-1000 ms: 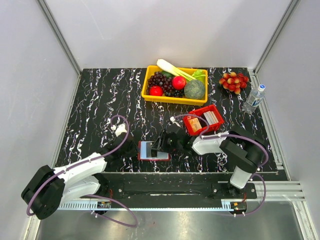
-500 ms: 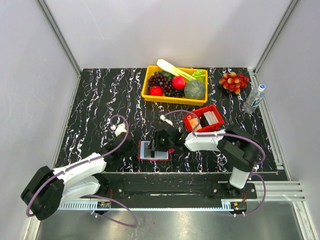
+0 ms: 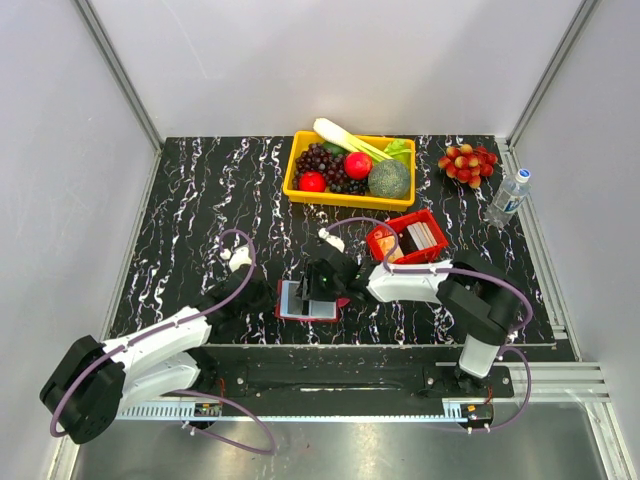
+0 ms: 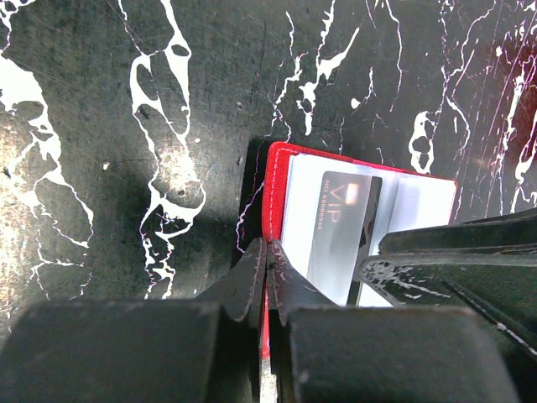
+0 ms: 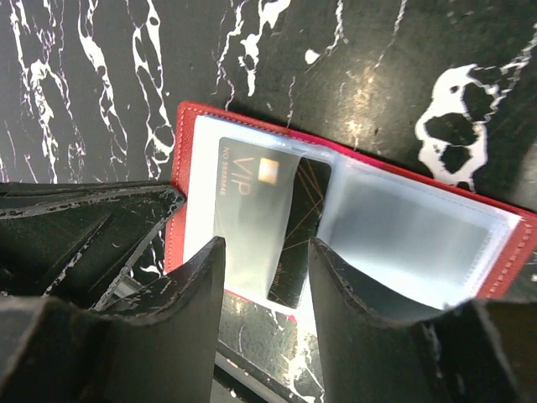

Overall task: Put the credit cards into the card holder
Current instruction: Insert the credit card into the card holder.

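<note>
The card holder (image 3: pixel 308 300) lies open on the surface (image 3: pixel 190 210), close to the near edge and about midway along it. Left gripper (image 4: pixel 267 252): jaws closed together on the holder's red border, on the side toward the surface's left edge. Right gripper (image 5: pixel 267 245): jaws parted to a moderate width above the same half of the holder, one on either side of a black card (image 5: pixel 252 210) marked VIP. That card lies slanted, partly under a clear sleeve, and neither jaw visibly clamps it.

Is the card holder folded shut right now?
No, the holder lies open, pale inside faces up, with a black VIP card on it.
</note>
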